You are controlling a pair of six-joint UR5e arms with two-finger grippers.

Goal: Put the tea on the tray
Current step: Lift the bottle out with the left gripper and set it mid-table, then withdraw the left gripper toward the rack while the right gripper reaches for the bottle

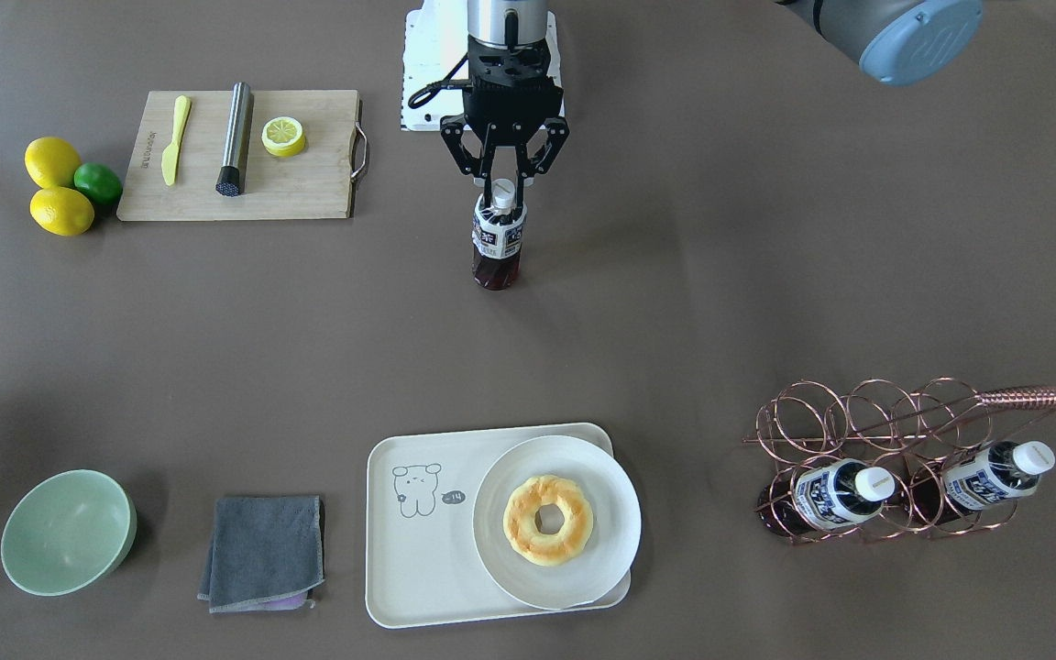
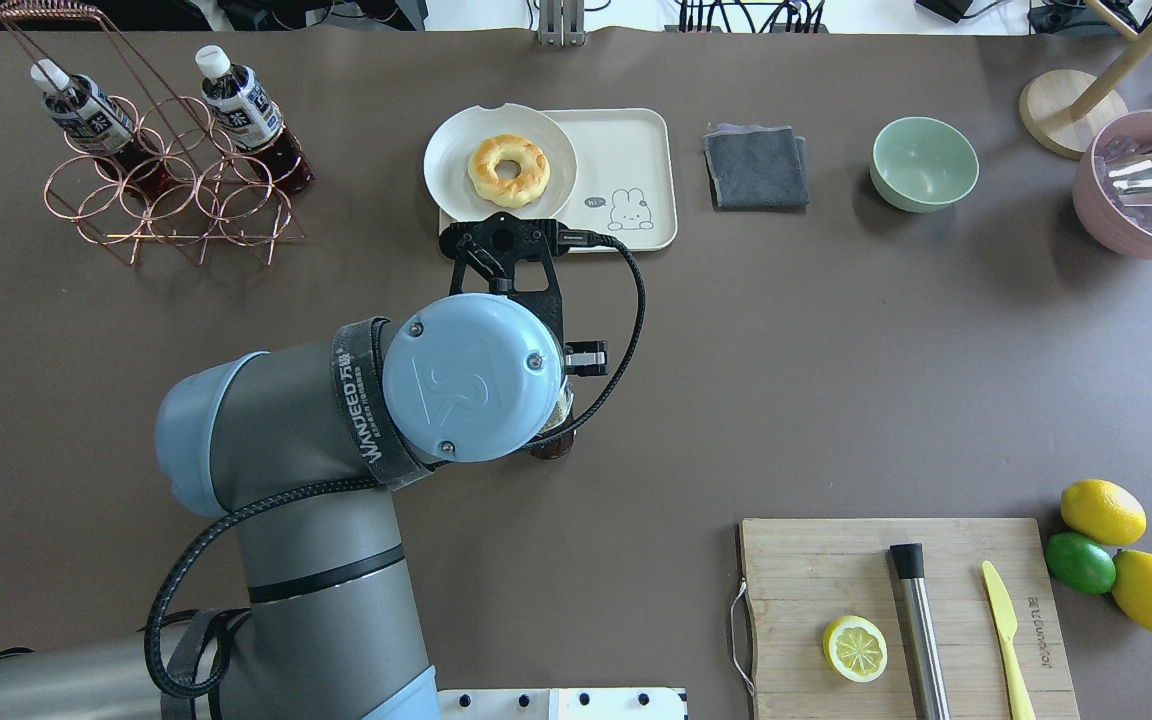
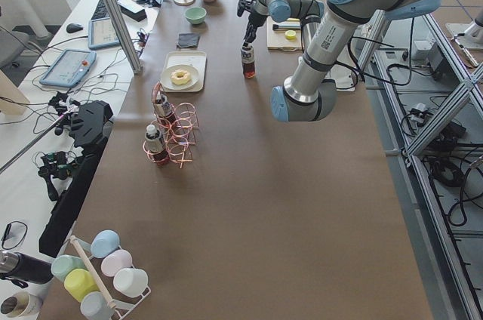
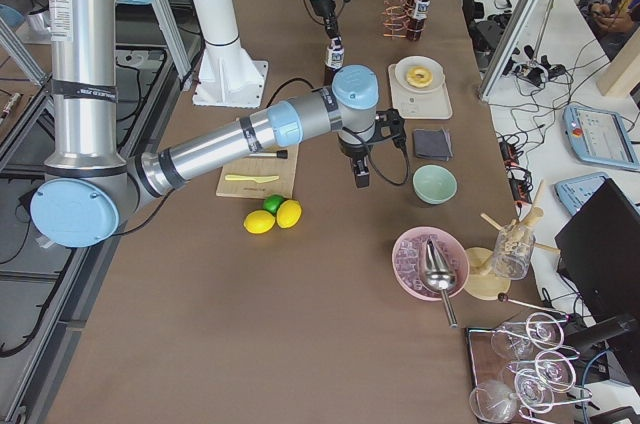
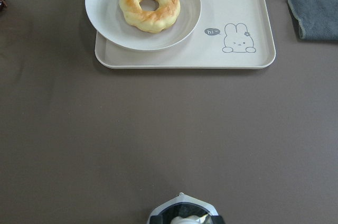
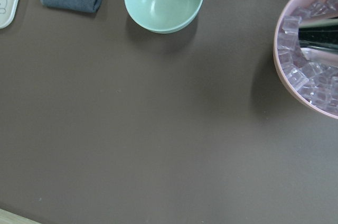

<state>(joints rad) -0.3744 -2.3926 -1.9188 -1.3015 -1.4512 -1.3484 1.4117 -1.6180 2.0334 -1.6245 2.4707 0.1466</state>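
The tea (image 1: 498,240), a small bottle of dark liquid with a white cap, stands upright mid-table on the robot's side. My left gripper (image 1: 503,188) points down at a slant and is shut on its cap. I cannot tell whether the bottle's base touches the table. In the overhead view my left wrist hides all but the bottle's base (image 2: 554,447). The cream tray (image 1: 418,559) lies across the table, and a white plate (image 1: 615,550) with a doughnut covers one half. The tray also shows in the left wrist view (image 5: 232,2). My right gripper (image 4: 362,172) hovers between the cutting board and the green bowl; I cannot tell its state.
A copper wire rack (image 1: 867,412) holds two alike bottles. A grey cloth (image 1: 262,550) and a green bowl (image 1: 68,532) lie beside the tray. A wooden cutting board (image 1: 308,183) carries a knife, a metal cylinder and a lemon half, with lemons and a lime (image 1: 60,188) next to it. A pink ice bowl (image 2: 1146,185) stands far right.
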